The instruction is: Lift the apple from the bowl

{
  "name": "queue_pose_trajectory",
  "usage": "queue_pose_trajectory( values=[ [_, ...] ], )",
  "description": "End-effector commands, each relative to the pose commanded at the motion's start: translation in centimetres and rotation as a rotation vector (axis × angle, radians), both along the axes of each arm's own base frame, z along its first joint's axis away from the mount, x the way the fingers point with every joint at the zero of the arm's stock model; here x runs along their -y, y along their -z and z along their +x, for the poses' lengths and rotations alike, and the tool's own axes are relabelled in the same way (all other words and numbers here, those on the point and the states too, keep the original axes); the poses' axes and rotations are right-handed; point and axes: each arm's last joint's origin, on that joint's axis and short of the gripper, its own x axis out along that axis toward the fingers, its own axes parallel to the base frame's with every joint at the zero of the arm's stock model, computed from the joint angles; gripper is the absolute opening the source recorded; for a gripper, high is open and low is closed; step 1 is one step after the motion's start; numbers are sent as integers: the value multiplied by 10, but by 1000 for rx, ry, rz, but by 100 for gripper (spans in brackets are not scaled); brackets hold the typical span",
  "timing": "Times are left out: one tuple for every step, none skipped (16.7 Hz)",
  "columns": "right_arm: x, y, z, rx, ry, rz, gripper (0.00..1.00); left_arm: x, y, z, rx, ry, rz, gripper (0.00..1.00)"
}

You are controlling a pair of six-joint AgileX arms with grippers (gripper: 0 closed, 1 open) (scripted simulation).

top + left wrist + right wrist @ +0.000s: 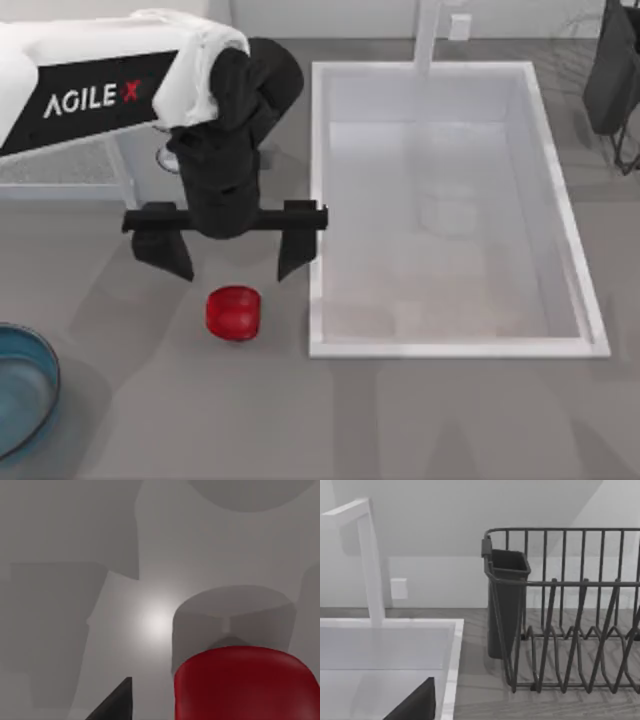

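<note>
The red apple (233,312) lies on the grey counter, not in the bowl. The blue bowl (40,375) sits at the table's left front edge, partly cut off, a good way left of the apple. My left gripper (232,252) hangs open just behind the apple, its two black fingers spread wider than the fruit and holding nothing. In the left wrist view the apple (247,685) looms close, with one dark fingertip (116,704) beside it. A dark part of my right gripper (415,705) shows over the sink's edge in the right wrist view.
A white sink (560,200) with a faucet (430,35) takes up the right half of the table, its wall right beside the apple. A dark dish rack (560,615) with a cutlery cup (507,600) stands at the far right.
</note>
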Motion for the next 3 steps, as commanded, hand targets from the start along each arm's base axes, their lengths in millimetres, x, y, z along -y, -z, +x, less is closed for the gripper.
queue_pose_trajectory(
  values=[
    [0, 0, 0, 0, 0, 0, 100, 0, 0, 0, 0, 0, 0, 100],
    [0, 0, 0, 0, 0, 0, 100, 0, 0, 0, 0, 0, 0, 100],
    [0, 0, 0, 0, 0, 0, 100, 0, 0, 0, 0, 0, 0, 100]
  ],
)
